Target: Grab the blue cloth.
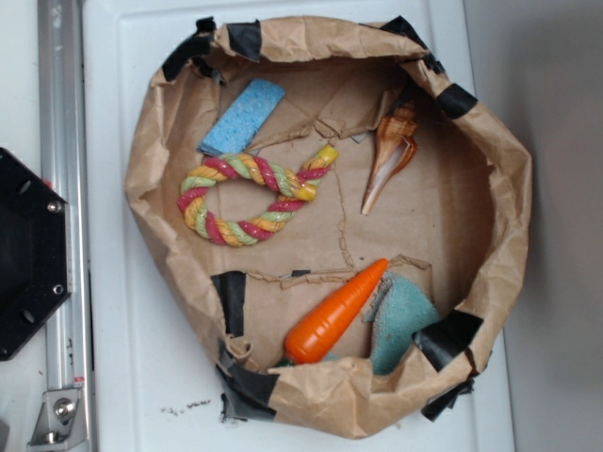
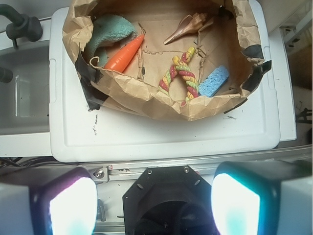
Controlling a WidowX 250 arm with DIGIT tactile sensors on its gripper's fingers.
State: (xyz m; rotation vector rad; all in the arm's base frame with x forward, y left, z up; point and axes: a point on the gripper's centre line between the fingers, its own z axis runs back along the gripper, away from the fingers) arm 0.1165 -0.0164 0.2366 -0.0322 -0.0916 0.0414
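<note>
Fuzzy teal blue cloth (image 1: 403,318) crumpled beside smooth tapered orange carrot (image 1: 335,312).

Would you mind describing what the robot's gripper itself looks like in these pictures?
Only the wrist view shows it. The gripper has two blocky, rounded-cornered fingers at the bottom corners, blurred by closeness. Their pale faces are washed out to a bright glow, fringed purple on the one at left and teal on the other, with grey sides. No cables or markings are visible on them.

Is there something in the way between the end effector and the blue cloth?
Yes. The blue cloth lies inside the paper bag, behind its crumpled wall; the orange carrot lies against the cloth. The open end effector is far back, outside.
</note>
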